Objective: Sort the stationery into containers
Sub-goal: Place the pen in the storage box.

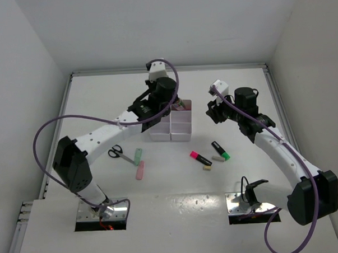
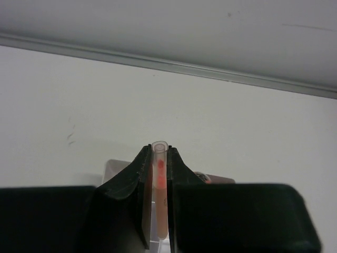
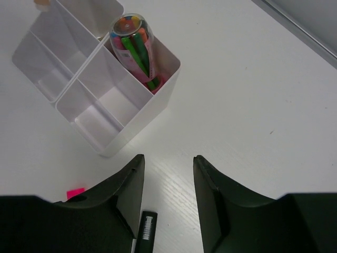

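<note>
The white organizer tray stands mid-table. My left gripper hovers over its far-left part, shut on a thin translucent pen with red inside, held between the jaws in the left wrist view. Right of the tray, my right gripper is open and empty above the table. One corner compartment of the tray holds a clear tube of coloured pens. A black highlighter lies under the right jaws.
Loose on the table are black-handled scissors, a green stick, a pink stick, a pink highlighter, a black and green highlighter and a small beige eraser. White walls enclose the table.
</note>
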### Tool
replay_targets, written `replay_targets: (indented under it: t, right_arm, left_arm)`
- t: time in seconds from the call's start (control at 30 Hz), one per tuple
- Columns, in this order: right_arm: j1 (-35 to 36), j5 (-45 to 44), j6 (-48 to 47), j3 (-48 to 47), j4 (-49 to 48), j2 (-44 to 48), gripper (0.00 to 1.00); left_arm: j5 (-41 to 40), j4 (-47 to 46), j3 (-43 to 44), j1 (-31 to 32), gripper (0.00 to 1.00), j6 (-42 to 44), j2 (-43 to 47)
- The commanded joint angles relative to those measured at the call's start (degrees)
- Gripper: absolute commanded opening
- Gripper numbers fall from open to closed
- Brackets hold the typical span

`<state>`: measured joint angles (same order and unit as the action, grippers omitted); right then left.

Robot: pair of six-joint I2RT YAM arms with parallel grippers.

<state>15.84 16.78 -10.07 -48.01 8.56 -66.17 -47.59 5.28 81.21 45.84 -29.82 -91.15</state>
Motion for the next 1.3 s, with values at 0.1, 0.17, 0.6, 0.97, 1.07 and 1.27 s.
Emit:
replay_targets:
  t: [0.1, 0.17, 0.6, 0.97, 1.07, 1.27]
  right_arm:
    - [-0.19, -0.34, -0.04, 0.11, -2.84, 0.08, 0.43]
    - [-0.19, -0.86, -0.04, 0.11, -2.84, 0.08, 0.43]
    - [-0.19, -0.87, -0.04, 0.11, -2.84, 0.08, 0.43]
    - [-0.19, -0.87, -0.04, 0.11, -2.84, 0.08, 0.43]
    - [-0.19, -0.87, -0.04, 0.11, -2.84, 0.08, 0.43]
    - [-0.19, -0.87, -0.04, 0.11, -2.84, 0.08, 0.43]
  left_arm:
    - [-11.64, -6.59, 3.61, 1.26, 0.00, 8.38, -7.01]
    - [-11.64, -7.21, 3.61, 1.26, 0.00, 8.91, -7.81]
    - [-11.64, -8.88, 3.61, -1.11, 0.00, 8.38, -12.46]
    - [-11.64, -10.46, 3.61, -3.31, 0.00, 5.22, -14.75]
    - [-11.12, -10.46, 3.61, -3.83, 0.00, 4.61, -14.75]
    - [-10.50, -10.46, 3.61, -4.36, 0.00, 2.31, -15.90]
